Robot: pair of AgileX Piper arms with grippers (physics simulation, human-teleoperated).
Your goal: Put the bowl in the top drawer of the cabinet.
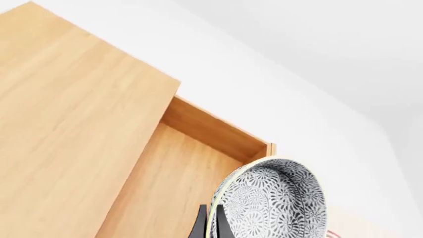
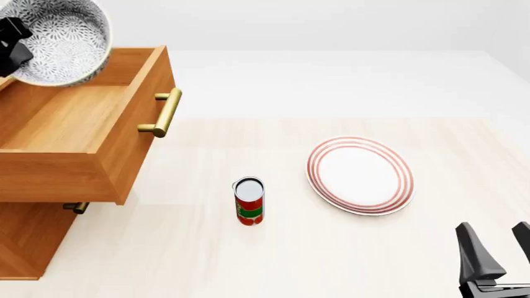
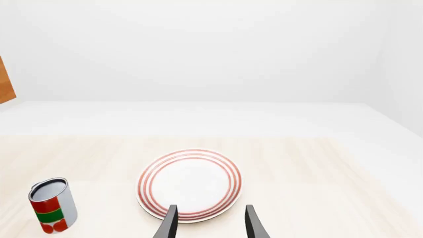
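The speckled bowl (image 2: 62, 37) hangs tilted on its edge above the back of the open top drawer (image 2: 71, 121), clear of the drawer floor. My left gripper (image 2: 13, 48) is shut on the bowl's rim. In the left wrist view the two dark fingers (image 1: 198, 225) pinch the rim of the bowl (image 1: 274, 201), with the drawer's inside (image 1: 175, 183) and the cabinet top (image 1: 73, 124) beyond. The cabinet (image 2: 25, 242) stands at the left. My right gripper (image 2: 497, 248) stays open and holds nothing at the near right, seen again as the open gripper (image 3: 210, 223).
A red-ringed white plate (image 2: 360, 175) lies right of centre, just ahead of the right gripper's fingers (image 3: 168, 223). A red and green can (image 2: 248, 200) stands upright mid-table. The drawer's brass bar handle (image 2: 162, 112) juts toward the table; a small lower handle (image 2: 76, 208) shows beneath.
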